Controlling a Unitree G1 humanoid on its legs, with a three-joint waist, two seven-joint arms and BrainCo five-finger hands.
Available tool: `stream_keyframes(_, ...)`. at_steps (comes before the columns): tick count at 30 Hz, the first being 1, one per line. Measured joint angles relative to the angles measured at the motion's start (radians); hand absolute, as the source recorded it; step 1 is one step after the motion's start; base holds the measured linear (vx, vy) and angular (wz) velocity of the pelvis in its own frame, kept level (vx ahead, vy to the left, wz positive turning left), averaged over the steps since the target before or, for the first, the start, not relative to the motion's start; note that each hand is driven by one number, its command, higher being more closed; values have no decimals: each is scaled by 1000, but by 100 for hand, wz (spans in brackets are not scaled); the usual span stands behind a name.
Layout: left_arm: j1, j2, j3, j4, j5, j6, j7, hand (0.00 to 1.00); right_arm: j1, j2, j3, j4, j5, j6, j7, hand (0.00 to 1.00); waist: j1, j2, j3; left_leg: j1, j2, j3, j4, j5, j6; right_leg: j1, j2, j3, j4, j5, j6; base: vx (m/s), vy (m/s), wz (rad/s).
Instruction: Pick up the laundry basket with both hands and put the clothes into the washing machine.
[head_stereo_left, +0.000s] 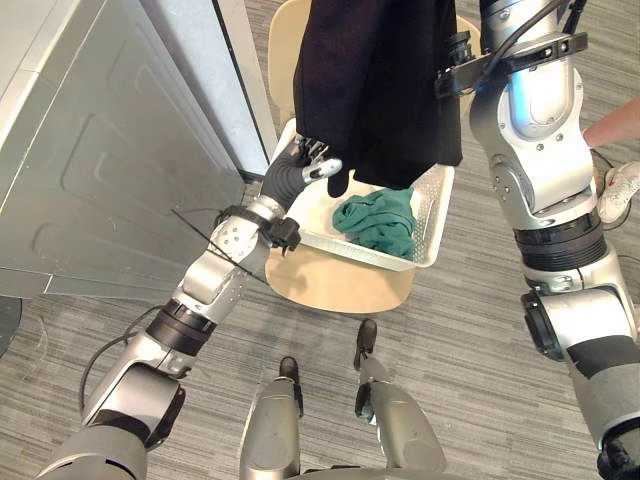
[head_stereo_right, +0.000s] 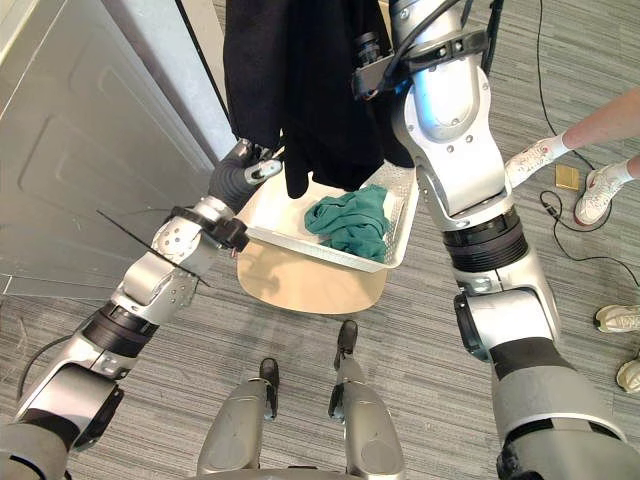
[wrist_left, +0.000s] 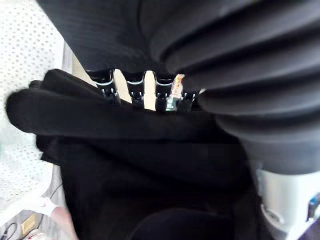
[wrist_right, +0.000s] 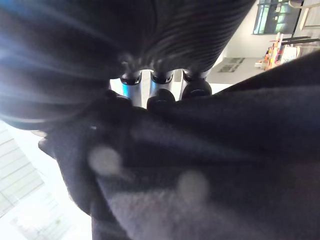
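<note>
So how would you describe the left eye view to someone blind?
A black garment hangs from the robot's raised right arm above a white laundry basket holding a green garment on a pale chair. The left hand is by the black garment's hem; a grey panel stands left.

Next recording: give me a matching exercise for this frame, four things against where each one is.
Things:
1. black garment
2. green garment
3. laundry basket
4. left hand

Places:
A. resting on the beige chair
B. lying inside the basket
C. at the black garment's lower edge
D. hanging in the air over the basket

Pairs: 1-D, 2-B, 3-A, 4-C.
</note>
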Motion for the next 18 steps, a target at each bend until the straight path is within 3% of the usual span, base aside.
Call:
stream_keyframes(11,-144,-39,-2,55,297,-16,54,0,21,50,13,2,52,-2,9,100,-1,1,0,-4,-14,0,17,0,1,0,-12,1,8,-1,-3,-27,108,0)
stream_keyframes(18,-187,-25,-90,62,221,-16,12,0,17,68,69,7,135,-2,48,100,-2,3,1,-22,-13,0,56,-13,20,-2,-10,2,18,4,-10,-57,105,0)
